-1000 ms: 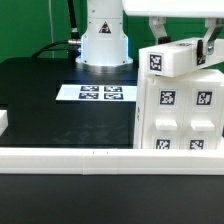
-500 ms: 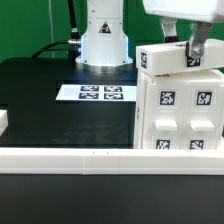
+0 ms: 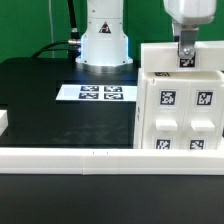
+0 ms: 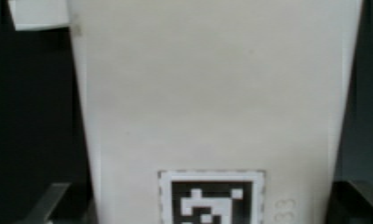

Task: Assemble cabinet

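One white cabinet point(image 3: 175, 115), black-and-white tags | fingers point(image 3: 185, 45) clamped on top panel point(image 3: 160, 58)

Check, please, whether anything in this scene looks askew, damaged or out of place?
Nothing stands out. The top panel sits level on the cabinet body, held by the gripper. The marker board lies flat and square, and the white rail in front runs straight.

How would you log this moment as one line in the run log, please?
step: cabinet assembly | gripper: shut on small white tagged plastic panel | panel: level atop large white square cabinet body
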Robot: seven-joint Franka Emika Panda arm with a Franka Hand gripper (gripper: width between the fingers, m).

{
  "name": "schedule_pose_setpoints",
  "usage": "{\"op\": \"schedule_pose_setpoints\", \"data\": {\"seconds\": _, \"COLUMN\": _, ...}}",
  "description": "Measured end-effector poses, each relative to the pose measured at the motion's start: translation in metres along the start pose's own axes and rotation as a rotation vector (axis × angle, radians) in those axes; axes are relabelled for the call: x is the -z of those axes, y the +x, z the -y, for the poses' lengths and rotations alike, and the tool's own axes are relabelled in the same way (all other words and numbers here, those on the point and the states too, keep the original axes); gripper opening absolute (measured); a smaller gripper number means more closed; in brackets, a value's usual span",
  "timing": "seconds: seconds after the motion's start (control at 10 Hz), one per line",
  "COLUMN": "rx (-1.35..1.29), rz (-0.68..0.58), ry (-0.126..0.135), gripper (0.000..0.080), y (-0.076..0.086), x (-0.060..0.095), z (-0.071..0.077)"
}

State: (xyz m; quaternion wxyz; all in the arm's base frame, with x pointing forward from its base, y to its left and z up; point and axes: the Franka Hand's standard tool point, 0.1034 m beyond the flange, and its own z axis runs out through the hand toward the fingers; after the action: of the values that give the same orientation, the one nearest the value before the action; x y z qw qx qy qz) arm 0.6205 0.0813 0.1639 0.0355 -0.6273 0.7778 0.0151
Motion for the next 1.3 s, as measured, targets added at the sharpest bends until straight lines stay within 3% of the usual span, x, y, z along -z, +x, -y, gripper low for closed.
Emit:
{"op": "schedule_pose_setpoints", "data": {"seconds": 0.4, "rx": -0.120, "rz": 0.020, "ry": -0.002, "gripper": 0.0554, "y": -0.001, "x": 0.000, "z": 0.001}}
{"op": "schedule_pose_setpoints", "data": {"seconds": 0.5, "rx": -0.123, "rz": 0.024, "ry": -0.003, "gripper": 0.0604, "y": -0.002, "x": 0.000, "z": 0.000}}
{"op": "schedule_pose_setpoints", "data": {"seconds": 0.6, "rx": -0.105, "rz": 0.027, "ry": -0.005, "gripper": 0.0604, "y": -0.004, "x": -0.001, "z": -0.001}}
{"op": "schedule_pose_setpoints", "data": {"seconds": 0.7, "rx": -0.095, "rz": 0.028, "ry": -0.004, "gripper": 0.0754, "y": -0.005, "x": -0.001, "z": -0.001}}
{"op": "schedule_pose_setpoints", "data": {"seconds": 0.8, "rx": -0.086, "rz": 0.031, "ry": 0.002, "gripper": 0.0786, "y": -0.007, "x": 0.002, "z": 0.000}}
{"op": "schedule_pose_setpoints", "data": {"seconds": 1.1, "rx": -0.043, "rz": 0.052, "ry": 0.034, "gripper": 0.0797, "y": -0.015, "x": 0.020, "z": 0.003}}
{"op": "schedule_pose_setpoints", "data": {"seconds": 1.3, "rx": 0.001, "rz": 0.052, "ry": 0.039, "gripper": 0.0797, "y": -0.016, "x": 0.020, "z": 0.004}}
